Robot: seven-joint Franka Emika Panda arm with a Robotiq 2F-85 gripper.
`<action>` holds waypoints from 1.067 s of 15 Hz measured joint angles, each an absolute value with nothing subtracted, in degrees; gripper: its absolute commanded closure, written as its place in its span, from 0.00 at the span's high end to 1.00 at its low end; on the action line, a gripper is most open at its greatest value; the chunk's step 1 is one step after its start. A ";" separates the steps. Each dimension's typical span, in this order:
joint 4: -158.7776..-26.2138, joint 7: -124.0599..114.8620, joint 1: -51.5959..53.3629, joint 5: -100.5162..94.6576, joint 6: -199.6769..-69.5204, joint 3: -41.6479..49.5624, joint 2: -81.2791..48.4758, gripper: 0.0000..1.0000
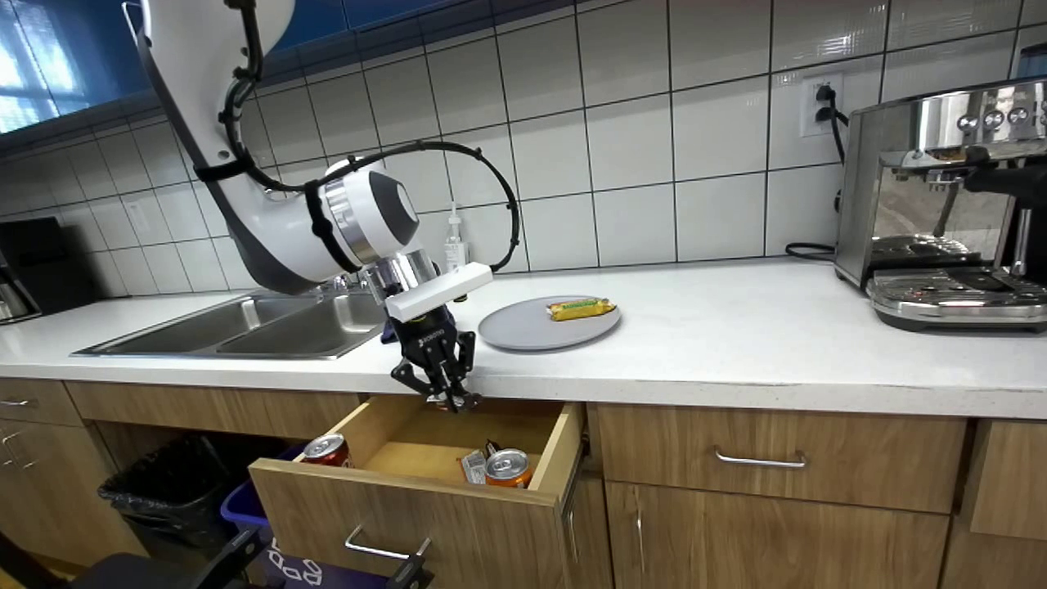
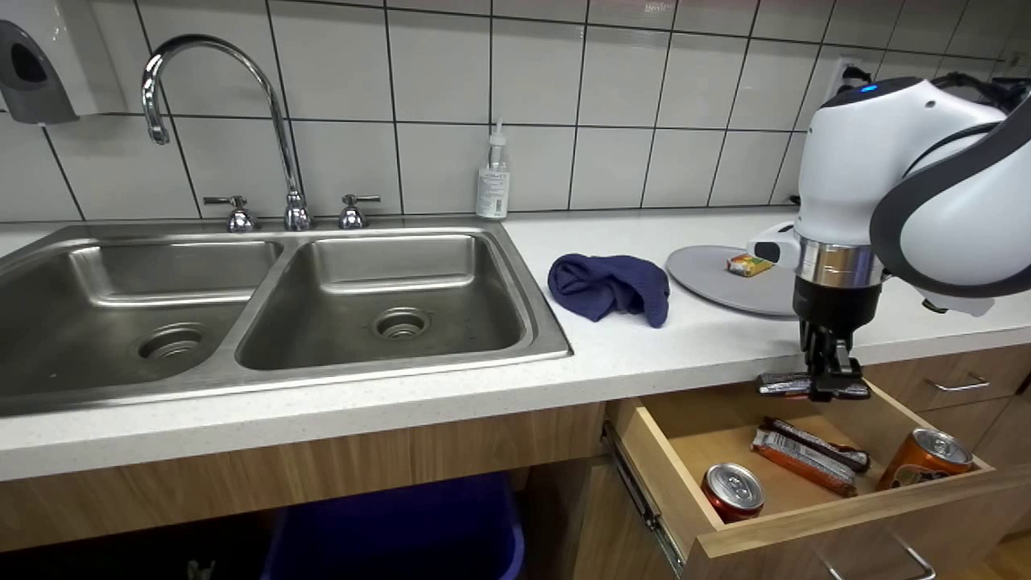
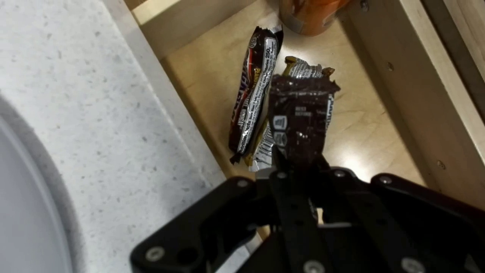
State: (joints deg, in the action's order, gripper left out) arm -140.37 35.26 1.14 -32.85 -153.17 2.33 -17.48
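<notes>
The end effector point(image 2: 834, 385) clasps a candy bar point(image 3: 301, 117) (brown-wrapped) above the open drawer point(image 1: 474, 523).

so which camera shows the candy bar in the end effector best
The wrist view: the candy bar looms large, its small printed symbols visible, though the end effector covers part. Both exterior views show it small and partly hidden, without readable print.

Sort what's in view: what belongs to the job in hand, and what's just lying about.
Likely part of the job:
gripper
brown-wrapped bar in its grip
open drawer beneath
two wrapped bars lying in the drawer
perhaps the grey plate and its yellow-wrapped bar

Probably just lying about:
red can and orange can in the drawer
blue cloth
bottle
espresso machine
</notes>
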 measured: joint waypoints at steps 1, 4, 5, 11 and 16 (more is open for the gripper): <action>-140.39 35.26 1.13 -32.99 -153.17 2.37 -17.48 0.04; -140.58 35.25 1.10 -33.31 -153.17 2.55 -17.48 0.30; -140.65 35.24 1.10 -33.39 -153.17 2.65 -17.48 0.42; -140.77 35.19 1.09 -33.73 -153.17 2.87 -17.40 0.84; -141.33 35.19 1.09 -33.75 -153.10 2.86 -15.94 1.00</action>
State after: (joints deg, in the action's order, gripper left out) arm -141.33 35.19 1.09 -33.75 -153.10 2.86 -15.94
